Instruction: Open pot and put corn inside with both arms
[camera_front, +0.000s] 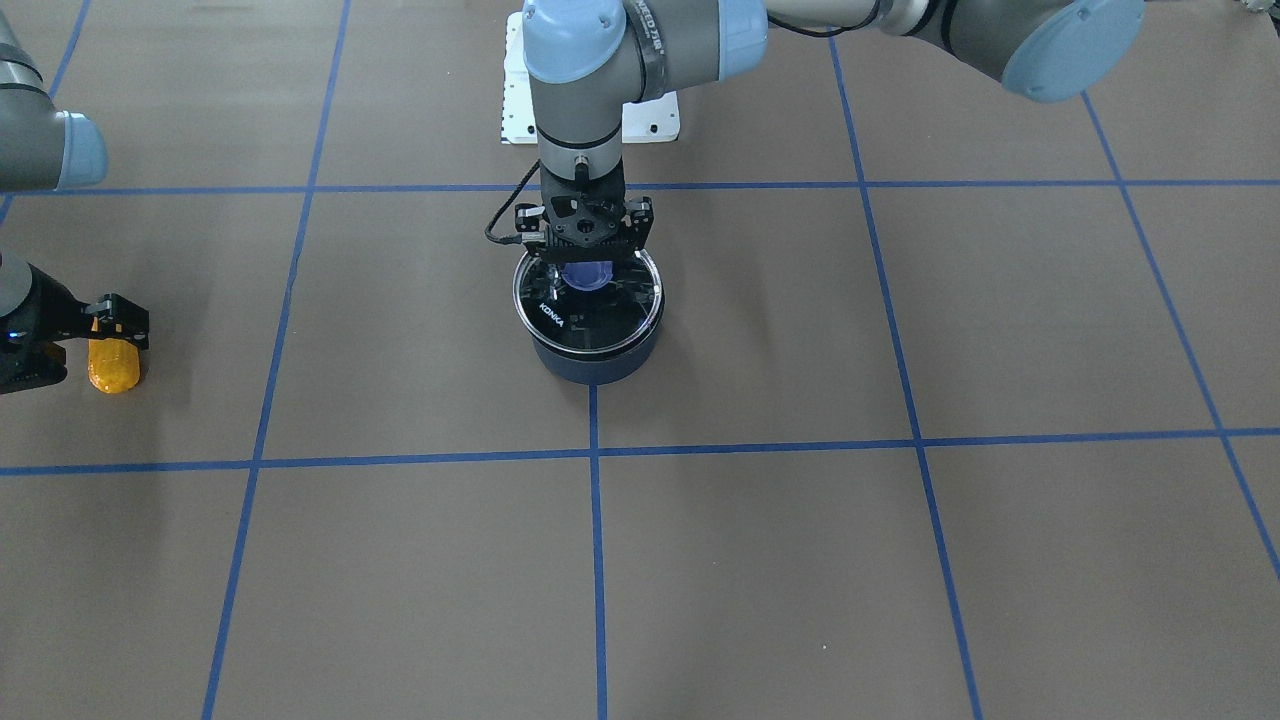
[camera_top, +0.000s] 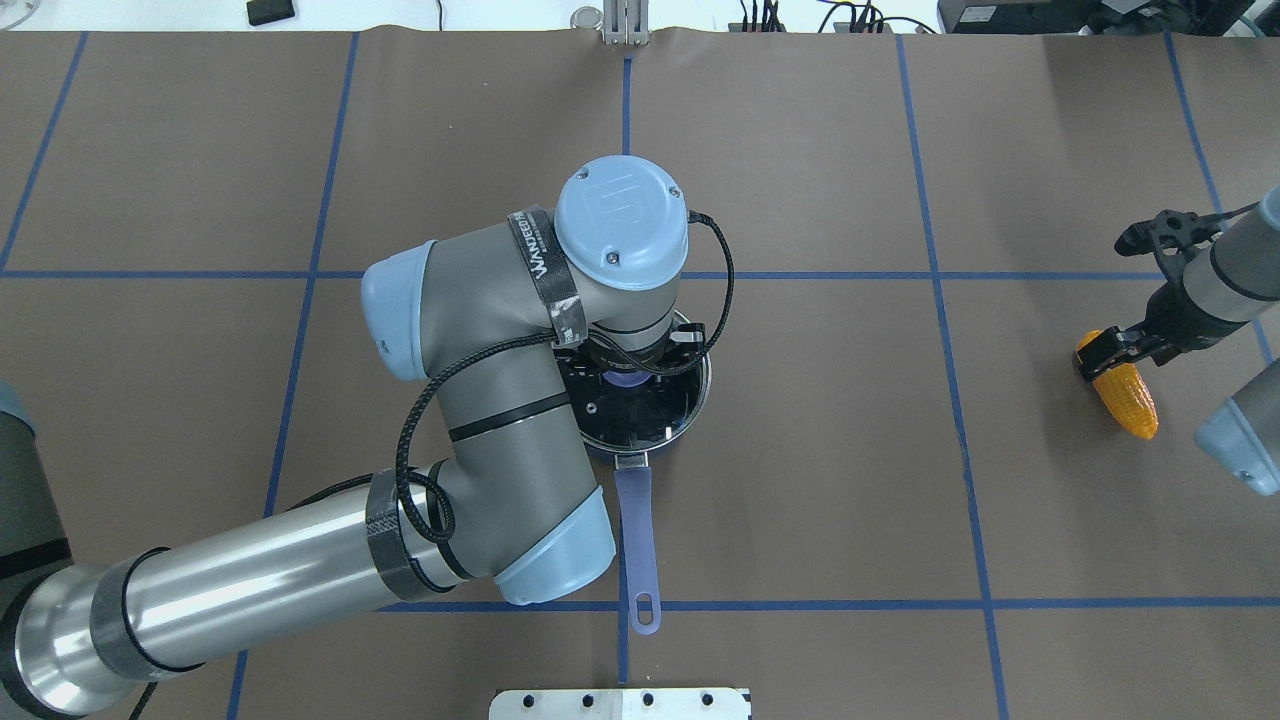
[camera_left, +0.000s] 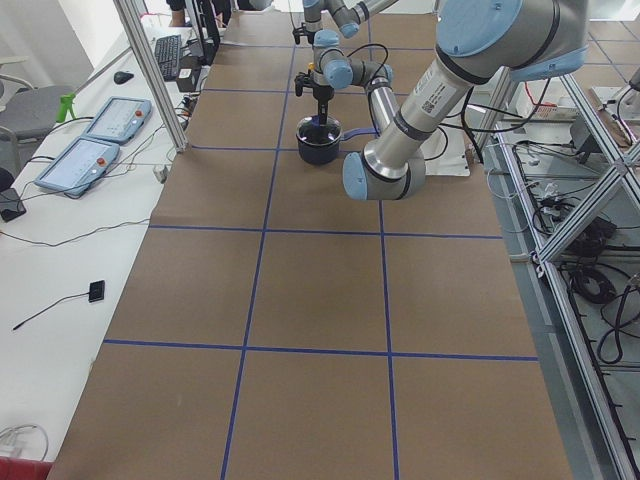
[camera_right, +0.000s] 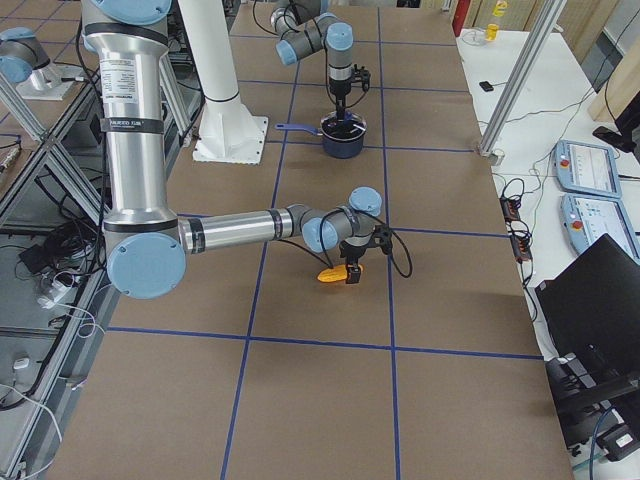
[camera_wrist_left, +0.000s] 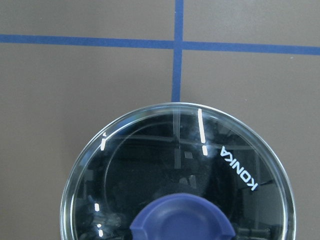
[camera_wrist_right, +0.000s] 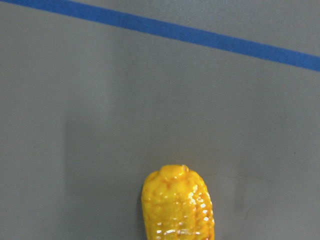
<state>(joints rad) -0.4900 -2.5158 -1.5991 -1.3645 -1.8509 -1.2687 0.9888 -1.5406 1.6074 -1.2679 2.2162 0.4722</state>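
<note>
The dark navy pot (camera_front: 597, 362) stands at mid-table with its purple-blue handle (camera_top: 637, 540) pointing toward the robot. The clear glass lid (camera_front: 590, 312) lies on it. My left gripper (camera_front: 587, 262) points straight down and is shut on the lid's purple knob (camera_front: 588, 276). The knob also shows at the bottom of the left wrist view (camera_wrist_left: 181, 219). The orange-yellow corn (camera_top: 1128, 395) lies on the table far to my right. My right gripper (camera_top: 1108, 350) is open over its thick end. The corn's tip shows in the right wrist view (camera_wrist_right: 176, 202).
The brown table is marked with a grid of blue tape lines (camera_front: 596, 560). A white mounting plate (camera_front: 655, 118) sits at the robot's base behind the pot. The left arm's elbow (camera_top: 480, 420) hangs over the table beside the pot.
</note>
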